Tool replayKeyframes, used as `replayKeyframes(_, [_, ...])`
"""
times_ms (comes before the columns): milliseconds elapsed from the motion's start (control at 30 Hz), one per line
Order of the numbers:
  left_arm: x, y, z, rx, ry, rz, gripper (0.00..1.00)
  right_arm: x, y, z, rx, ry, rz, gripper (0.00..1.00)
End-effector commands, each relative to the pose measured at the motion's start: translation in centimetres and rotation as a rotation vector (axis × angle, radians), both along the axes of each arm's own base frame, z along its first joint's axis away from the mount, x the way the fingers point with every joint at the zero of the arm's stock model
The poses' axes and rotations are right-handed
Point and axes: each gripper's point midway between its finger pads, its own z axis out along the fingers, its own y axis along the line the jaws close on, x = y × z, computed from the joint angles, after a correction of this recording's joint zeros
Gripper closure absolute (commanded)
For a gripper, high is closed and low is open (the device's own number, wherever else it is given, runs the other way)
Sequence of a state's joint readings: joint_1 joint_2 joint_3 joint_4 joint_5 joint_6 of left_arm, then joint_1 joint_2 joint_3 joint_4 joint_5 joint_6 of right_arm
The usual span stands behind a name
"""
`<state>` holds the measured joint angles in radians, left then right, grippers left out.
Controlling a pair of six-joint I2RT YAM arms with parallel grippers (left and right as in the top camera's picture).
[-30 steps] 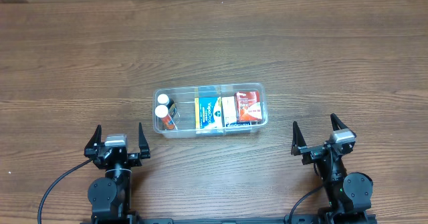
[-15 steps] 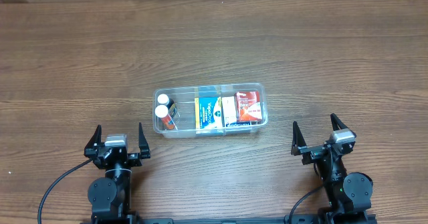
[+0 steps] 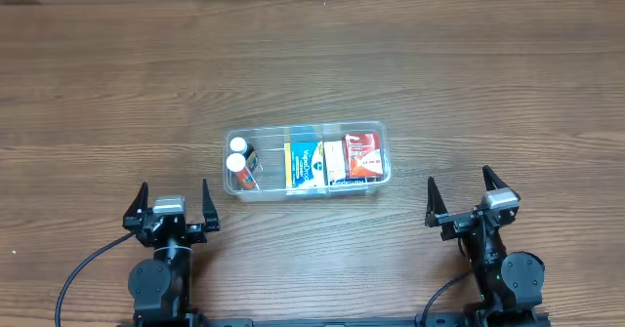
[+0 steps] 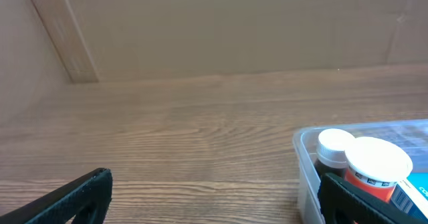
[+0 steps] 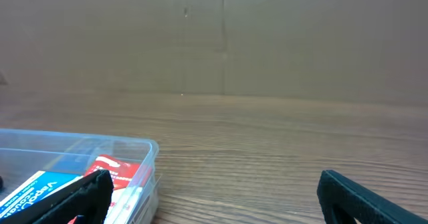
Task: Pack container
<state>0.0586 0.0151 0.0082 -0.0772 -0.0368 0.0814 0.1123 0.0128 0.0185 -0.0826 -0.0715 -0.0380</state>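
Observation:
The clear plastic container (image 3: 306, 128) sits mid-table. It holds two white-capped bottles (image 3: 237, 161) at its left end, a blue and yellow box (image 3: 304, 163) in the middle and a red and white box (image 3: 363, 155) at the right. My left gripper (image 3: 174, 200) is open and empty near the front edge, left of and nearer than the container (image 4: 304, 157). The bottles (image 4: 364, 165) show at the right in the left wrist view. My right gripper (image 3: 460, 194) is open and empty at the front right. The container (image 5: 148, 154) shows at the lower left in the right wrist view.
The wooden table (image 3: 469, 83) spreads round the container. A cardboard wall (image 4: 221, 23) stands along the far edge, also in the right wrist view (image 5: 221, 37).

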Motion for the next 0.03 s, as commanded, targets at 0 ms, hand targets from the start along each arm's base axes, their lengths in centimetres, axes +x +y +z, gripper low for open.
replayKeyframes(0, [0.0,-0.36,0.13,0.011,-0.009,-0.019,0.0,-0.02,0.14,-0.15,-0.003,-0.006,0.006,0.0])
